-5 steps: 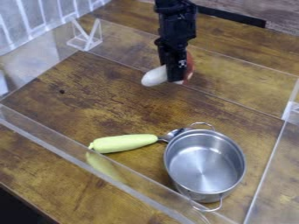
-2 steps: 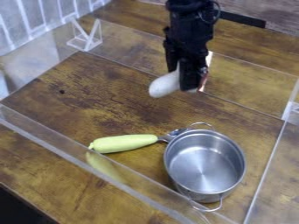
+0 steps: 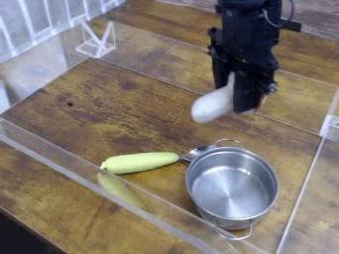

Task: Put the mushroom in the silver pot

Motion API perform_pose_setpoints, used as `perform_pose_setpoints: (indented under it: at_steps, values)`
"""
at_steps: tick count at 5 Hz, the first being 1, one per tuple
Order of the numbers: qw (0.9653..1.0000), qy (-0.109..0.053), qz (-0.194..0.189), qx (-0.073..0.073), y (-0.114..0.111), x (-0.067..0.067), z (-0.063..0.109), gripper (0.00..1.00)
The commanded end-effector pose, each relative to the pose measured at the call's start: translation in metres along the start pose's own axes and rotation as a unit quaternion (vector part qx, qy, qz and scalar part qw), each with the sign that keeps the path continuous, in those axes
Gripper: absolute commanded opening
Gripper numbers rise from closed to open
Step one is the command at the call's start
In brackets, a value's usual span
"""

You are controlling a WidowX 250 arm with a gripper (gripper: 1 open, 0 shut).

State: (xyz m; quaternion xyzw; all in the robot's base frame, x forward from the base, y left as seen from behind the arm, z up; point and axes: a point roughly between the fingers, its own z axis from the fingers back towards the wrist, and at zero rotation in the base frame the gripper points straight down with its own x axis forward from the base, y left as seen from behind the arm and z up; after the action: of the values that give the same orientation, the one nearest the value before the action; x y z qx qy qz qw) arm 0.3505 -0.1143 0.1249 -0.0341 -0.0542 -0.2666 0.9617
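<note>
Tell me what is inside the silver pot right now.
The silver pot holds nothing visible; its bare shiny bottom shows, though the near wall hides a sliver of floor. The mushroom hangs in the gripper, above the table and not yet over the pot.

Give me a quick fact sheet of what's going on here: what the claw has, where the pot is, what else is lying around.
gripper: pointing down, shut on the mushroom, held above the table
mushroom: white stem sticks out to the left of the fingers; cap mostly hidden
silver pot: upright on the table, nothing inside, nearer the camera than the gripper
yellow-green-handled spoon: lying flat, left of the pot, its tip near the pot's handle
table: dark wood, with clear plastic walls around it
task status: mushroom not yet in the pot
</note>
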Motion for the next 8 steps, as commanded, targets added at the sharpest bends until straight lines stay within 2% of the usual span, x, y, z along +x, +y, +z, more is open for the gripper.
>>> perform_pose_setpoints:
  at_steps: [1,2,3,4,5,6,8]
  values:
    - [0.9980,-0.047,0.042,0.012,-0.022,0.007,0.032,0.00]
    - [0.9954,-0.040,0.085,0.015,-0.035,0.002,0.015,0.00]
    - [0.9888,-0.041,0.142,0.020,-0.043,-0.002,-0.003,0.00]
    - [0.9812,-0.040,0.188,0.018,-0.045,-0.001,-0.024,0.00]
    - [0.9818,-0.046,0.184,0.010,-0.035,-0.008,-0.028,0.00]
    - [0.9870,-0.049,0.153,0.001,-0.024,-0.011,-0.028,0.00]
    - [0.9843,-0.056,0.168,0.002,-0.026,0.006,-0.029,0.00]
